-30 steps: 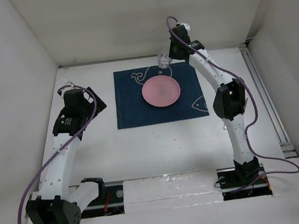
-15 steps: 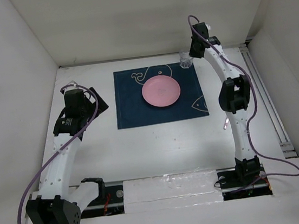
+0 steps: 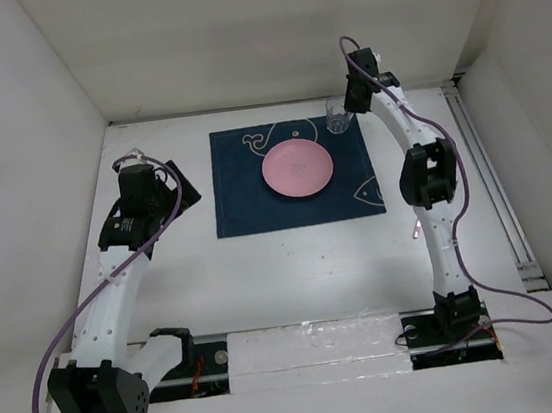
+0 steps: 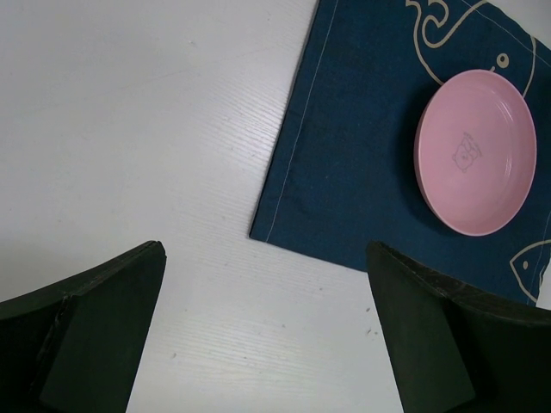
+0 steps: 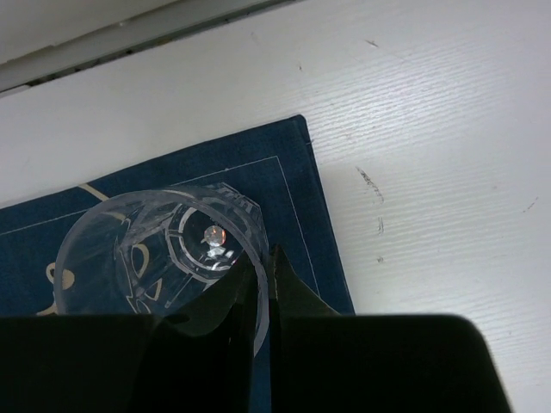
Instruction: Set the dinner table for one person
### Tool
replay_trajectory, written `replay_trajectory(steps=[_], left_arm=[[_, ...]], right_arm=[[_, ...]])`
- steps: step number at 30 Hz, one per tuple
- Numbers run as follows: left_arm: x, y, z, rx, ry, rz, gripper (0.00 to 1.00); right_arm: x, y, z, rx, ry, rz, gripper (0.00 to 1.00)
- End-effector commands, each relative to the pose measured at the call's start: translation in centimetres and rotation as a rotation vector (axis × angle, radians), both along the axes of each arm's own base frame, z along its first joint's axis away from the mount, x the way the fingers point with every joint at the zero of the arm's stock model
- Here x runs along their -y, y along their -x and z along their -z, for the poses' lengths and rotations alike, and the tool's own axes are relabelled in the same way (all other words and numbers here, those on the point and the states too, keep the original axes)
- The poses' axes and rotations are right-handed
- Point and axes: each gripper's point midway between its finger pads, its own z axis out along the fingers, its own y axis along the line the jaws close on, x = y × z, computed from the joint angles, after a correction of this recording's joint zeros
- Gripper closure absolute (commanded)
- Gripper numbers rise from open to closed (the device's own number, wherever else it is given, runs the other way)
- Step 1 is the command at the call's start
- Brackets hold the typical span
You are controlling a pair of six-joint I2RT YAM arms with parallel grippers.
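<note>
A clear drinking glass (image 3: pixel 337 117) stands upright at the far right corner of the navy placemat (image 3: pixel 244 195) on the white dinner table (image 3: pixel 293 265). My right gripper (image 3: pixel 349 109) is shut on the glass's rim; the wrist view shows one finger inside the glass (image 5: pixel 164 249) and one outside, over the placemat corner (image 5: pixel 297 172). A pink plate (image 3: pixel 297 170) sits on the placemat and also shows in the left wrist view (image 4: pixel 476 152). My left gripper (image 3: pixel 165 192) is open and empty above bare table (image 4: pixel 172 172), left of the placemat (image 4: pixel 344 172).
White walls close the table in at the left, back and right. A metal rail (image 3: pixel 496 190) runs along the table's right side. A pale ledge (image 5: pixel 129 34) borders the table's far edge.
My right gripper has carried the glass from behind the plate out to the far right, then back a little left to the placemat's far right corner. The left arm has not moved.
</note>
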Motion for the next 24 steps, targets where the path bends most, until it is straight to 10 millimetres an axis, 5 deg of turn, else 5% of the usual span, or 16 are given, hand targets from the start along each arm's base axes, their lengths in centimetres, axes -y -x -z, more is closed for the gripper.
replay_trajectory(steps=[1, 5, 6, 7, 8, 9, 12, 16, 18, 19, 24], left_arm=[[0.0, -0.3, -0.5, 0.029, -0.005, 0.013, 0.00], [0.0, -0.3, -0.5, 0.029, -0.005, 0.013, 0.00], [0.0, -0.3, -0.5, 0.029, -0.005, 0.013, 0.00], [0.0, -0.3, -0.5, 0.029, -0.005, 0.013, 0.00], [0.0, -0.3, -0.5, 0.029, -0.005, 0.013, 0.00], [0.0, -0.3, -0.5, 0.029, -0.005, 0.013, 0.00], [0.0, -0.3, -0.5, 0.029, -0.005, 0.013, 0.00], [-1.1, 0.0, -0.4, 0.022, -0.030, -0.052, 0.00], [-2.2, 0.4, -0.3, 0.006, -0.053, -0.119, 0.00], [-2.6, 0.4, -0.6, 0.010, -0.057, -0.145, 0.00], [-4.4, 1.3, -0.4, -0.046, -0.112, -0.246, 0.00]], right_arm=[[-0.5, -0.9, -1.2, 0.054, 0.008, -0.001, 0.92], [-0.2, -1.0, -0.5, 0.041, 0.001, -0.002, 0.80], [-0.5, -0.9, -0.5, 0.040, -0.017, -0.008, 0.67], [-0.8, -0.9, -0.5, 0.037, -0.031, -0.022, 0.28], [-0.8, -0.9, -0.5, 0.037, -0.031, -0.022, 0.09], [-0.6, -0.9, -1.7, 0.054, -0.024, -0.012, 0.03], [0.4, -1.0, -5.4, 0.127, -0.032, 0.025, 0.00], [2.2, 0.8, -15.5, 0.300, -0.041, 0.085, 0.00], [3.7, 2.2, -18.4, 0.355, -0.011, 0.142, 0.00], [4.6, 3.9, -22.4, 0.430, -0.009, 0.174, 0.00], [10.6, 11.4, -21.3, 0.372, 0.043, 0.400, 0.00]])
